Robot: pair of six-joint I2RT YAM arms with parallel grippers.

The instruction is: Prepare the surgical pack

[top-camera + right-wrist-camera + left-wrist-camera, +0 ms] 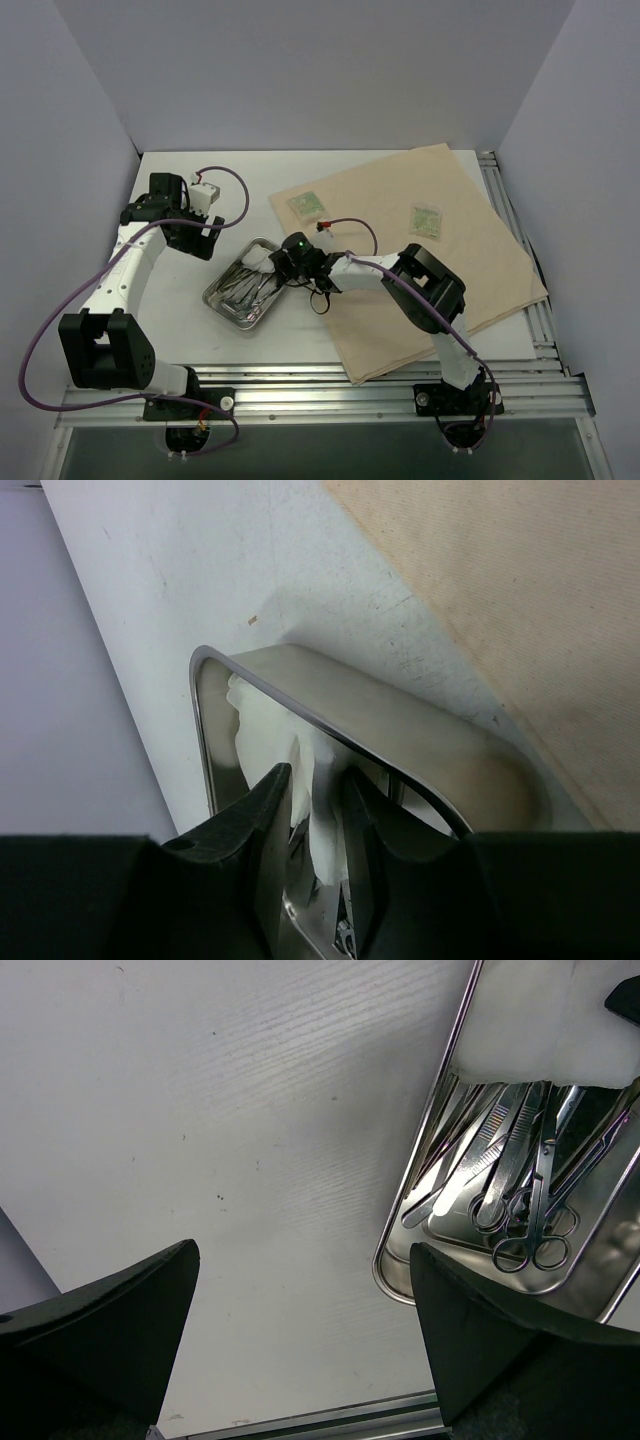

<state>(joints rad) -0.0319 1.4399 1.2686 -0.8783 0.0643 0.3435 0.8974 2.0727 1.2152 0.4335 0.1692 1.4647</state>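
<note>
Top view, sheet: the large tan cloth sheet (440,250) lies flat on the right half of the white worktop (180,165). One green packet (307,205) rests near its left corner and a second green packet (427,219) lies well apart from it.
Top view, tray: the shiny rectangular steel tray (215,297) sits on bare worktop just beside the sheet's left edge, with instruments inside.
Top view, arms: the right arm reaches into the tray's far end. The left arm hovers beyond the tray, clear of it.
Left wrist view, fingers: the left fingers (110,1330) are spread wide over bare worktop, with nothing between them.
Left wrist view, contents: small metal scissors (530,1245) lie among slim steel tools, probably tweezers, though glare hinders identification. White gauze (540,1030) fills the far end.
Right wrist view, fingers: the right fingers (255,825) are opening around a fold of the white gauze inside the tray.
Handling, gauze: judged light, soft and limp, and liable to drape or snag on the instruments. A bunched fold suits the grip.
Handling, tray: judged stiff, slick and heavier, with loose contents that would slide if tilted. Take it by the raised rim and keep it level.
Handling, sheet: soft. Take it by a corner or an edge.
</note>
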